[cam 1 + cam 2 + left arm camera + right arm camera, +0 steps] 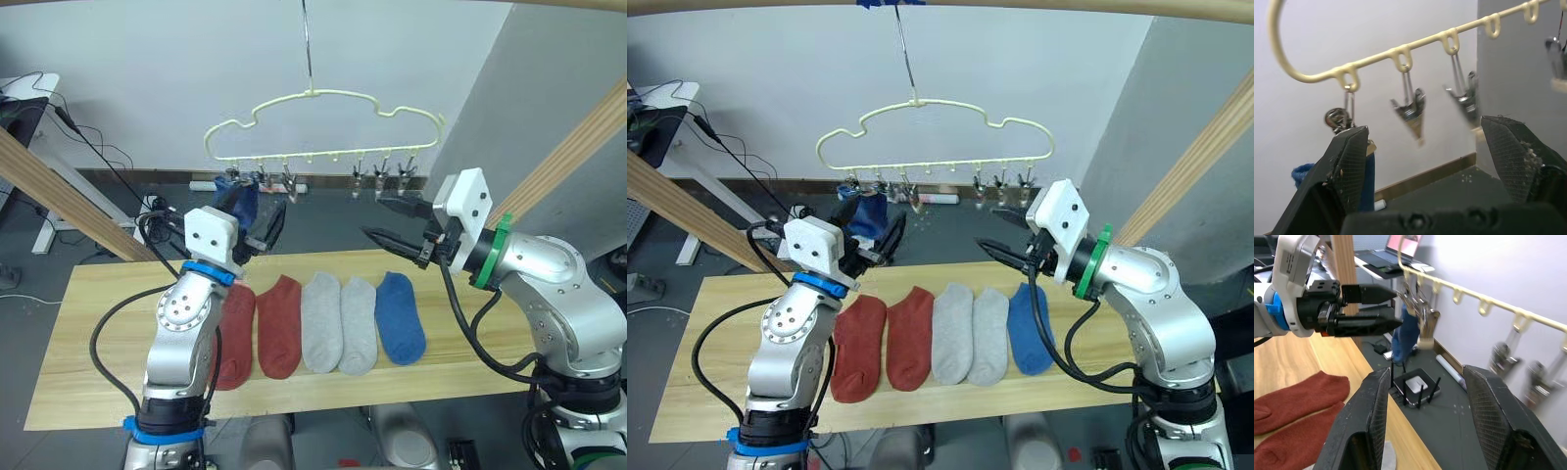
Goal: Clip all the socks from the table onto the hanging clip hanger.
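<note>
One dark blue knit sock (243, 201) hangs from the end clip of the pale-yellow wavy wire clip hanger (323, 117), on the robot's left, and the left gripper (257, 227) sits right up beside it, its two black fingers spread wide with nothing between them. By the look of it that sock is clipped and this hand is letting go. Over on the other side the right gripper (394, 223) is raised near the row of small metal clips (387, 179), jaws also well apart and empty.

Down on the long light-wood plank table (88, 323), five socks lie side by side: two rust-red socks (279, 323), two light grey socks (338, 323) and one blue sock (400, 315). So it is one up, five to go. The next move calls for the left gripper to stay up at the hanger, by the hung sock and its clips, and close there.
</note>
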Controlling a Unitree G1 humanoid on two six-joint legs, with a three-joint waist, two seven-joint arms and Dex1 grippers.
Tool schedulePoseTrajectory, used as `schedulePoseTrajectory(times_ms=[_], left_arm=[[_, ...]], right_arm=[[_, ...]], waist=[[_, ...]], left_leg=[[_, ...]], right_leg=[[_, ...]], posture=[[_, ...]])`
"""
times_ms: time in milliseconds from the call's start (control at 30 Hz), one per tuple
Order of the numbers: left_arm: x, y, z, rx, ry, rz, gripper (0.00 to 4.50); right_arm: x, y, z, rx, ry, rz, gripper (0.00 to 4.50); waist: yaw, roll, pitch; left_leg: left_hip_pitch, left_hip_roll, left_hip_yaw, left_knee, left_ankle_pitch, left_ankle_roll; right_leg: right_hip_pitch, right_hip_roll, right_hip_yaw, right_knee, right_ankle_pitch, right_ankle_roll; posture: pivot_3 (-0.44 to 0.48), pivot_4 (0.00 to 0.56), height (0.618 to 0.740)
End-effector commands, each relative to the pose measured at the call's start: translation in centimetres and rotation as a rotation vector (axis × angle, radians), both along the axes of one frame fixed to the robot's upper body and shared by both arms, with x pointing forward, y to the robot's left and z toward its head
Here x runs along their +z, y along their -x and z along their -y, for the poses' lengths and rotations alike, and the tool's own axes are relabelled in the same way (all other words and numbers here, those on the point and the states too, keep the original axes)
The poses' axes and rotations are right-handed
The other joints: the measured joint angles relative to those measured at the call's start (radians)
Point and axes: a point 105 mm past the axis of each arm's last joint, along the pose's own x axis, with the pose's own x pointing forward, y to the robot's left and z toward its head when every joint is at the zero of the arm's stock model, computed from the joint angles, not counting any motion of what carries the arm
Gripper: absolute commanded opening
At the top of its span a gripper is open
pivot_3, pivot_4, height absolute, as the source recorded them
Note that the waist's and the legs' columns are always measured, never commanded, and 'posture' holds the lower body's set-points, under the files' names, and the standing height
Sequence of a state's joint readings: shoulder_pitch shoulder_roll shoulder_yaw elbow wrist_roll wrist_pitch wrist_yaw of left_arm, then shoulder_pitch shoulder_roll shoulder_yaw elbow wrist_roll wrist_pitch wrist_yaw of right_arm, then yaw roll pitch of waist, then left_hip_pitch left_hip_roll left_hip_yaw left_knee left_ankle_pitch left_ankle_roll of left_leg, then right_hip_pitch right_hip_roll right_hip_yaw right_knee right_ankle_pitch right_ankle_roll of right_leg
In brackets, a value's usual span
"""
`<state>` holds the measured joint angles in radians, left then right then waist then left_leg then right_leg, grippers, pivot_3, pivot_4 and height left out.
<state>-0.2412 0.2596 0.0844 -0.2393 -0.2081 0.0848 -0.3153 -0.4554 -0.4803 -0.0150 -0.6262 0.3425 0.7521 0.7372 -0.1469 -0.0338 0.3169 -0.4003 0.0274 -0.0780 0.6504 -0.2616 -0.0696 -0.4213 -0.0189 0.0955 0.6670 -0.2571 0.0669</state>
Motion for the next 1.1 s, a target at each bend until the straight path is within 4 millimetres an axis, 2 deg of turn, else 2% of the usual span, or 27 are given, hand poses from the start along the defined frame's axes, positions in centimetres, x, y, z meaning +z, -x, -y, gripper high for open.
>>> schedulePoseTrajectory(times_ms=[33, 100, 233, 467, 767, 1100], left_arm=[[0.7, -0.1, 0.0, 0.027, 0.021, 0.044, 4.06], [0.7, -0.3, 0.1, 0.027, 0.029, 0.044, 4.06], [0.5, -0.7, 0.1, 0.042, 0.047, 0.04, 3.33], [0.8, -1.5, 0.2, 0.064, 0.066, 0.05, 3.33], [1.5, -2.3, -0.8, 0.143, 0.085, 0.089, 3.33], [1.7, -2.7, -1.0, 0.159, 0.098, 0.093, 3.33]], right_arm=[[0.9, 0.8, 0.0, -0.001, -0.007, 0.051, 2.43], [0.9, 0.8, 0.1, -0.004, -0.007, 0.05, 2.43], [0.9, 0.8, 0.1, -0.009, -0.005, 0.049, 2.47], [1.0, 0.6, 0.1, -0.019, -0.006, 0.051, 2.47], [0.6, 0.6, 0.3, -0.026, 0.0, 0.043, 2.47], [0.2, 0.5, 0.3, -0.028, 0.001, 0.035, 2.47]], waist=[[-0.002, 0.0, 0.0], [-0.005, 0.0, 0.0], [-0.013, 0.0, 0.0], [-0.021, 0.0, 0.0], [-0.023, 0.0, 0.0], [-0.023, 0.0, 0.0]], left_leg=[[0.0, 0.0, 0.0, 0.0, 0.0, 0.0], [0.0, 0.0, 0.0, 0.0, 0.0, 0.0], [0.0, 0.0, 0.0, 0.0, 0.0, 0.0], [0.0, 0.0, 0.0, 0.0, 0.0, 0.0], [0.0, 0.0, 0.0, 0.001, 0.0, 0.0], [0.0, 0.0, 0.0, 0.001, 0.0, 0.0]], right_leg=[[0.0, 0.0, 0.0, 0.0, 0.0, 0.0], [0.0, 0.0, 0.0, 0.0, 0.0, 0.0], [0.0, 0.0, 0.0, 0.0, 0.0, 0.0], [0.001, 0.0, 0.0, 0.0, 0.0, 0.0], [0.001, 0.0, 0.0, 0.0, 0.0, 0.0], [0.001, 0.0, 0.0, -0.001, 0.0, 0.0]], posture=[[-0.279, 0.309, 0.74], [-0.279, 0.309, 0.74], [-0.282, 0.309, 0.74], [-0.284, 0.305, 0.74], [-0.291, 0.306, 0.74], [-0.286, 0.307, 0.74]])
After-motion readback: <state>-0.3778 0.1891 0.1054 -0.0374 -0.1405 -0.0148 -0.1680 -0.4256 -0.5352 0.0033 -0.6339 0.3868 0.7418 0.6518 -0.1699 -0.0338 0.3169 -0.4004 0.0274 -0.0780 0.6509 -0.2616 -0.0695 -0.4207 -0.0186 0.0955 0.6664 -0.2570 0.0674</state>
